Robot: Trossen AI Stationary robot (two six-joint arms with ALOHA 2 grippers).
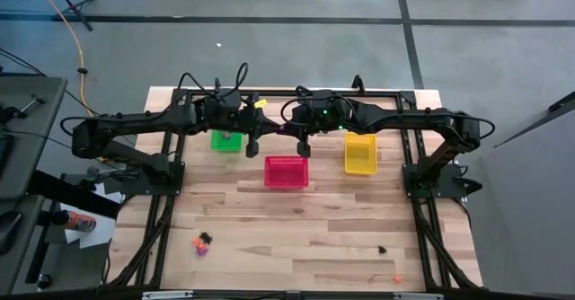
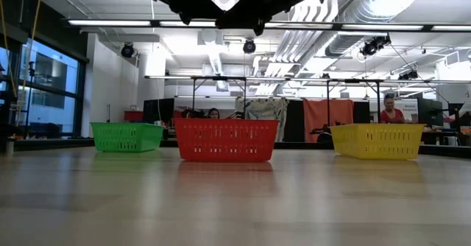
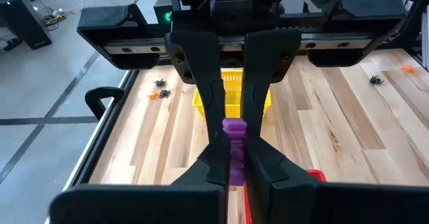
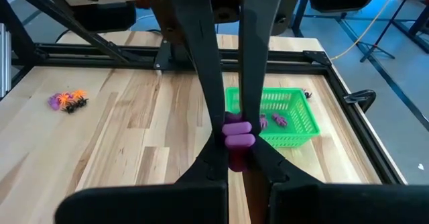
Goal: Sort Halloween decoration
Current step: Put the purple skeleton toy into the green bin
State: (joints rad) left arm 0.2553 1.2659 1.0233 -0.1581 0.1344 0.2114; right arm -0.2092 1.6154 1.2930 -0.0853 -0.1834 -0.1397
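Above the red plastic mesh basket (image 1: 286, 171), my left hand (image 3: 234, 158) and right hand (image 4: 236, 143) both pinch the same tiny purple trinket (image 3: 234, 148). It looks light, stiff, slippery; I would grip mid-body. More lie toward the wooden worktop (image 1: 296, 224)'s front edge.

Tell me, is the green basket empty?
No. The right wrist view shows small purple trinkets lying inside the green basket.
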